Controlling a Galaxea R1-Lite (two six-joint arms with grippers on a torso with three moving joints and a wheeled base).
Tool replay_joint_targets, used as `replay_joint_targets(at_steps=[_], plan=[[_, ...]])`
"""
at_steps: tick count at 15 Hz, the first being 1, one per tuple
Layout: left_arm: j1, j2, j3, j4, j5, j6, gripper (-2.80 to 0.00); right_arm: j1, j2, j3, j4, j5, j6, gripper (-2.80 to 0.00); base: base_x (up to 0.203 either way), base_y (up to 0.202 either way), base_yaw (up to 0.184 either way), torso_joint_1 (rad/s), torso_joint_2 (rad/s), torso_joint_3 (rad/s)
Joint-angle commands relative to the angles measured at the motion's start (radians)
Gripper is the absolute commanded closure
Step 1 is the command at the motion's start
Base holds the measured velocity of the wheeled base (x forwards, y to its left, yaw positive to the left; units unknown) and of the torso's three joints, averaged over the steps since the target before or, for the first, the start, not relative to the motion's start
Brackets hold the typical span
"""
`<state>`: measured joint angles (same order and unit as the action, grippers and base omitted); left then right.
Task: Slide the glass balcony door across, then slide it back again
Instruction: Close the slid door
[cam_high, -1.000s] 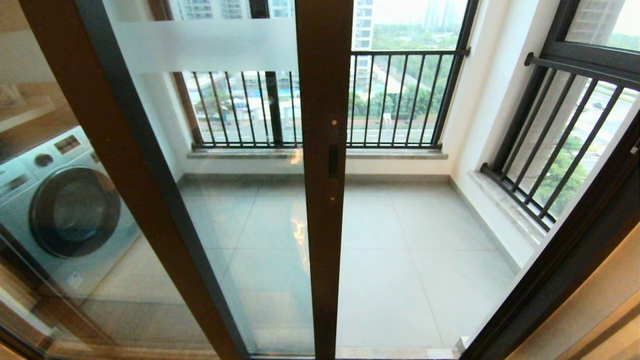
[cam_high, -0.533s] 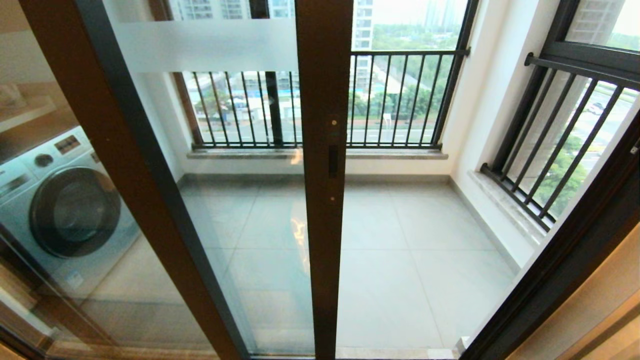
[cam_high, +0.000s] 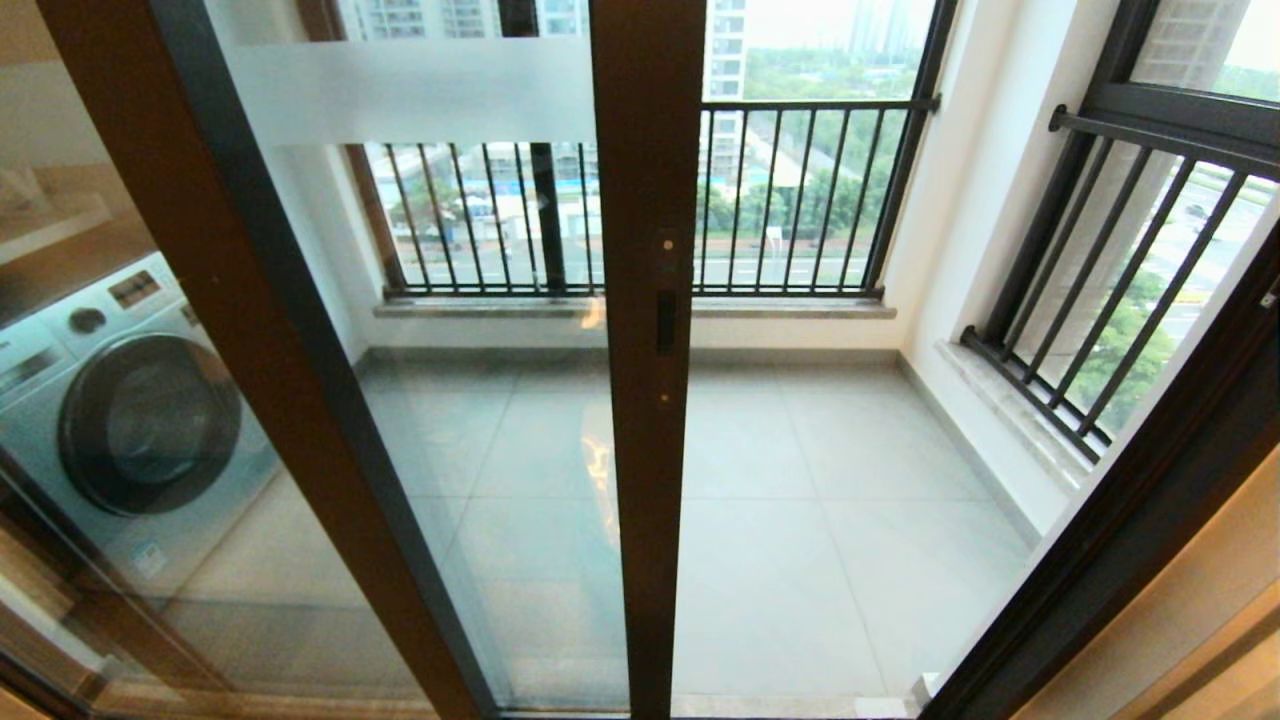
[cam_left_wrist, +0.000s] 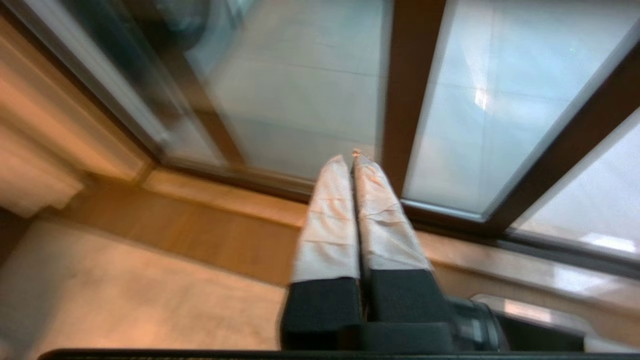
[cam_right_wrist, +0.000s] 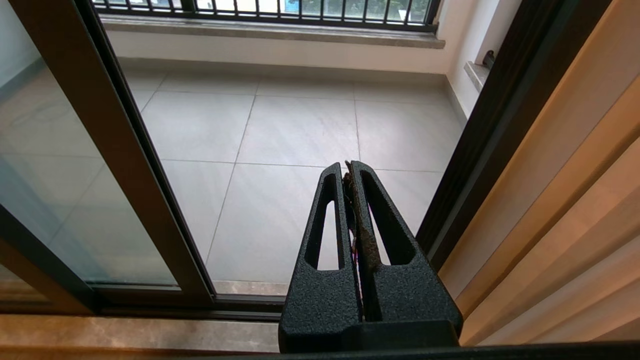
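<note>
The glass balcony door (cam_high: 480, 400) stands partly slid open, its frosted white band (cam_high: 420, 90) near the top. Its brown stile (cam_high: 645, 480) carries the small dark lock plate (cam_high: 666, 322) and runs down the middle of the head view. The doorway to the right of the stile is open. Neither gripper shows in the head view. My left gripper (cam_left_wrist: 350, 156), with white-taped fingers, is shut and empty, low in front of the door's stile (cam_left_wrist: 407, 90). My right gripper (cam_right_wrist: 346, 164) is shut and empty, facing the open doorway, right of the stile (cam_right_wrist: 115, 150).
A washing machine (cam_high: 130, 420) stands behind the glass at the left. Black barred railing windows (cam_high: 790, 200) (cam_high: 1120, 290) line the balcony. The dark door jamb (cam_high: 1130, 520) and a pleated curtain (cam_right_wrist: 575, 200) bound the right side. The door track (cam_right_wrist: 150, 302) crosses the threshold.
</note>
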<state>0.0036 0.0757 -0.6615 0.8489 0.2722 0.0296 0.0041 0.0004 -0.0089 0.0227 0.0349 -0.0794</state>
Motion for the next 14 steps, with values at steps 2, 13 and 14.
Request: replay_joint_targets(at_steps=[2,13,14], plan=[[-0.002,-0.072,0.166,-0.067,-0.091,-0.005,0.00,0.000,0.000,0.000,0.000,0.000,0.000,0.00,0.000,0.000,0.000,0.000,0.00,0.000],[-0.002,-0.075,0.601,-0.819,-0.611,0.044,0.00,0.000,0.000,0.000,0.000,0.000,-0.002,0.00,0.000,0.000,0.000,0.000,0.00,0.000],[-0.002,-0.074,0.602,-0.822,-0.580,0.078,0.00,0.000,0.000,0.000,0.000,0.000,-0.002,0.00,0.000,0.000,0.000,0.000,0.00,0.000]])
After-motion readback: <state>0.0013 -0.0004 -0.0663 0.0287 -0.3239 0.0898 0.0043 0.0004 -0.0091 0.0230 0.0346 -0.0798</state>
